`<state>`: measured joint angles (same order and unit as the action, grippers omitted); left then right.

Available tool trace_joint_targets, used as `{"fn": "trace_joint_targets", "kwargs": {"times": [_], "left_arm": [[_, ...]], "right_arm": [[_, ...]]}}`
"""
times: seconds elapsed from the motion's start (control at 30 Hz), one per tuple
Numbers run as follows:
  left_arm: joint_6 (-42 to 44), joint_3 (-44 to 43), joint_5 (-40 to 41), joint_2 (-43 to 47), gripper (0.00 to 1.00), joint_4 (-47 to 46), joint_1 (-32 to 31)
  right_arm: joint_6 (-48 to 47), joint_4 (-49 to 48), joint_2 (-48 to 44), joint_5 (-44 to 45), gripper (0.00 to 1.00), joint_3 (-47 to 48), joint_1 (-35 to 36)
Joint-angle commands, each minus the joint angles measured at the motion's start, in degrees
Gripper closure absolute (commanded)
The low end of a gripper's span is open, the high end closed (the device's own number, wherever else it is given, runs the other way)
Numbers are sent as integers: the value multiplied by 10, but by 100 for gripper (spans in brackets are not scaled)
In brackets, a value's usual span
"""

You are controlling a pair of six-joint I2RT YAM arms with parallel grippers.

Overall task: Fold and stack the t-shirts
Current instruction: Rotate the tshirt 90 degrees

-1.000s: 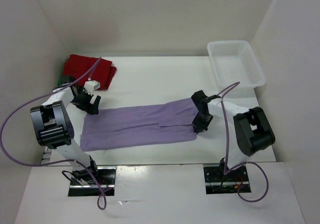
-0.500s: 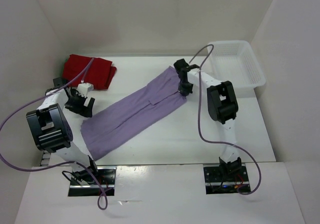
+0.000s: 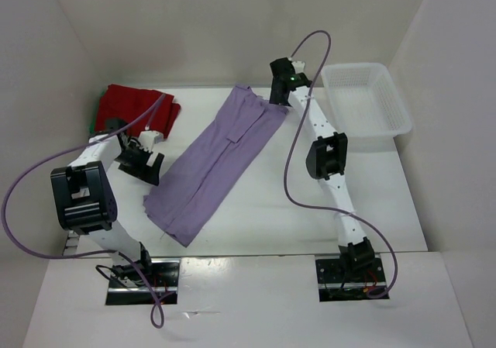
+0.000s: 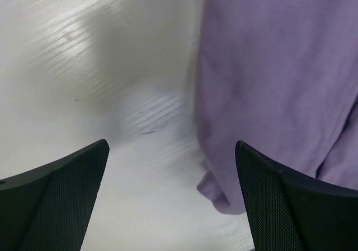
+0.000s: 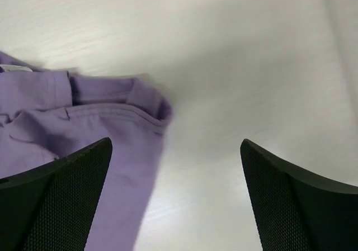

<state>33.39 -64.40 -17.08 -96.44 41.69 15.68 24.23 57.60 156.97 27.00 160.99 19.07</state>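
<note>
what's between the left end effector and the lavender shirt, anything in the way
Nothing visible. The left end effector hangs open beside the lavender shirt. Its wrist view shows only bare table between the fingers and the shirt's edge. The dark red shirt lies farther back on the table, off that path.

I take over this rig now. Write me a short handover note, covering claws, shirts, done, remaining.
Left claw: open, empty, by the near end of the purple shirt.
Right claw: open, empty, at its far end.
That shirt: a long strip slanted across the table.
Red shirt: folded, far left corner, green shirt peeking beneath.
To do: fold the purple strip short, stack it on the red.
</note>
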Motion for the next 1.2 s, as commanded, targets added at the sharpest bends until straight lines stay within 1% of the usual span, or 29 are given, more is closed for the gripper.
{"fn": "trace_joint_targets", "kwargs": {"times": [0.0,0.07,0.1,0.17,0.2,0.23,0.27,0.3,0.33,0.37,0.4,0.43,0.47,0.5,0.53,0.57,0.6,0.67,0.7,0.73,0.77,0.8,0.87,0.93,0.97,1.0,1.03,1.13,1.17], "left_arm": [[-24,-13,-22,-1,0,16,-14],[-24,-13,-27,-1,0,16,-14],[-24,-13,-27,-7,0,16,-14],[-16,7,-40,-7,0,22,-14],[-10,14,-52,-7,0,22,-14],[-1,30,-59,-7,0,22,-14],[-1,39,-66,-12,0,15,-14],[5,45,-78,-18,0,9,-14],[14,45,-86,-23,0,9,-14],[21,53,-95,-31,0,9,-14],[33,59,-108,-31,0,9,-14],[39,60,-108,-37,0,9,-14],[39,60,-108,-37,0,15,-14],[53,60,-108,-37,0,15,-14],[59,60,-108,-30,0,15,-14],[67,65,-108,-24,3,25,-14],[80,65,-108,-17,10,31,-14],[87,65,-113,-9,24,44,-14],[95,70,-113,-2,30,51,-14],[95,70,-108,-2,39,51,-14],[101,75,-108,-2,41,51,-14],[101,81,-108,-2,43,51,-14],[107,87,-103,-2,47,62,-14],[113,94,-103,-2,49,67,-14],[113,101,-96,-2,49,67,-14],[113,101,-96,4,49,67,-14],[120,107,-90,10,48,67,-14],[126,107,-90,16,43,73,-14],[126,107,-90,16,43,74,-14]], "right_arm": [[-34,42,-151,64,0,-10,22],[-34,42,-212,72,0,-86,56],[-28,47,-277,72,0,-116,69],[-20,28,-348,109,0,-258,126],[-15,-31,-390,114,0,-327,151],[-15,-68,-480,121,0,-473,205],[-9,-99,-523,121,0,-540,228],[36,-122,-560,112,0,-598,245],[70,-151,-622,91,0,-691,256],[104,-166,-648,12,0,-732,261],[155,-186,-671,-27,0,-772,267],[178,-235,-707,-52,0,-843,283],[199,-258,-715,-69,0,-870,332],[239,-291,-715,-78,0,-905,355],[258,-302,-700,-91,0,-913,375],[274,-307,-683,-105,4,-913,392],[287,-307,-665,-115,4,-907,422],[305,-307,-610,-121,13,-888,452],[305,-307,-592,-129,25,-868,473],[305,-307,-576,-142,34,-861,479],[305,-328,-544,-157,44,-856,479],[305,-341,-531,-191,64,-856,479],[305,-368,-498,-215,79,-845,479],[310,-369,-475,-251,79,-829,479],[311,-374,-453,-264,74,-822,479],[311,-374,-443,-274,55,-808,484],[311,-374,-434,-287,48,-801,490],[311,-357,-402,-305,35,-774,498],[311,-350,-394,-312,34,-764,498]]}}
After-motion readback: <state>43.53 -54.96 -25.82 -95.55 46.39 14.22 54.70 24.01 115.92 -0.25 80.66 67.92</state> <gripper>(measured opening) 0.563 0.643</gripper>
